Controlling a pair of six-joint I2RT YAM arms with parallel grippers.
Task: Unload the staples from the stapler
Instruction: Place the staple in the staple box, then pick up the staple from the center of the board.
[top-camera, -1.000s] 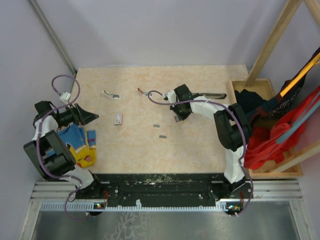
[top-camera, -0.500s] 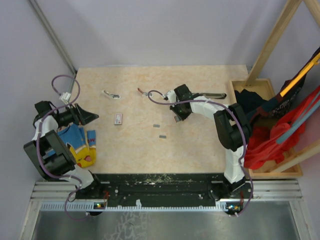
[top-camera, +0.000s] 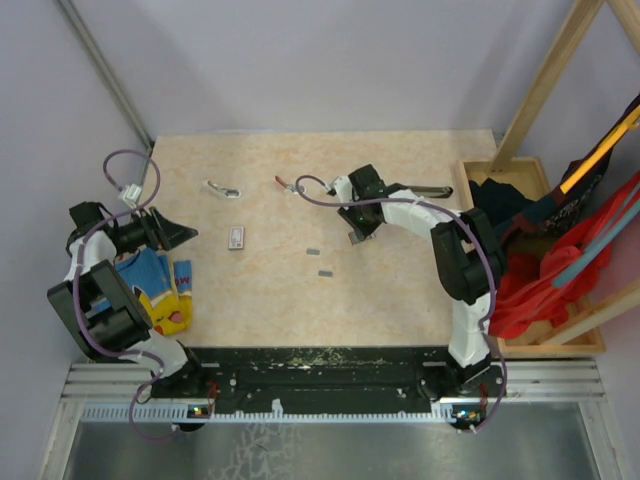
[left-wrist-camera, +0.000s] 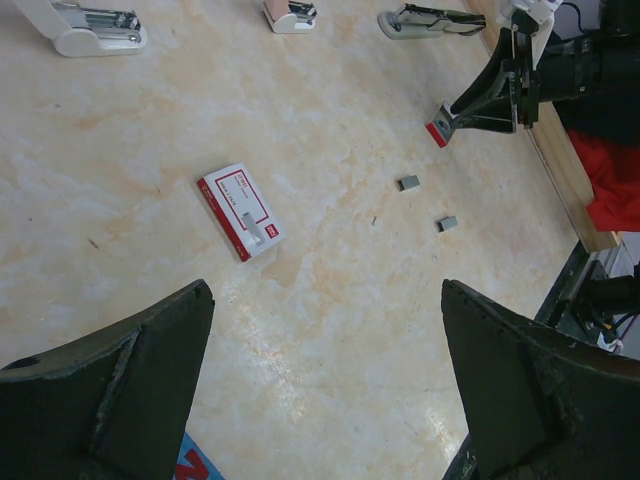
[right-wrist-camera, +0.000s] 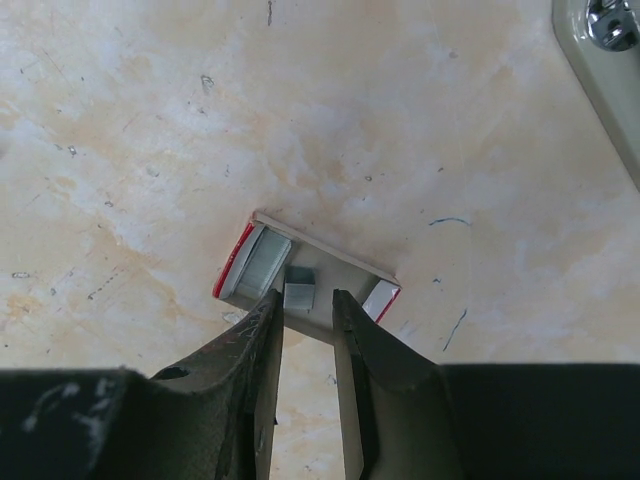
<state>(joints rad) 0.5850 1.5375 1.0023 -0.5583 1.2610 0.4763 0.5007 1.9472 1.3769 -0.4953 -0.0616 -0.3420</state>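
Reference landmark: the white-and-red box (top-camera: 236, 237), lying flat on the tabletop (top-camera: 260, 310). All positions below are given from this box, as seen in the top view.

1. Wooden tray (top-camera: 530, 343): far right of the box, past the tabletop edge. It holds red and black fabric.
2. Right arm (top-camera: 455, 260): reaches from the near edge to a spot right of the box, about level with it.
3. Left arm (top-camera: 100, 300): left of the box, above a blue-and-yellow printed cloth (top-camera: 160, 290).
4. Stapler (top-camera: 428, 189): well right of the box and slightly farther from the arm bases. It lies flat on the tabletop just behind the right wrist. Neither end effector touches it.
5. Left end effector (left-wrist-camera: 327, 295): just left of the box, held above the tabletop. Jaws are spread wide and hold nothing.
6. Right end effector (right-wrist-camera: 308, 300): points down over a small red-edged carton (right-wrist-camera: 322, 247) that lies right of the box. Jaws are parted by a narrow gap. One short strip of staples (right-wrist-camera: 300, 292) lies inside the carton between the fingertips, against one finger and clear of the other, so it is not clamped.
7. Small white stapler (left-wrist-camera: 90, 25): beyond the box, slightly left.
8. Clip with a red tail (top-camera: 289, 184): beyond the box, to its right.
9. Two loose staples (left-wrist-camera: 408, 182) (left-wrist-camera: 446, 223): right of the box, between it and the carton, slightly nearer the arm bases, close to each other.
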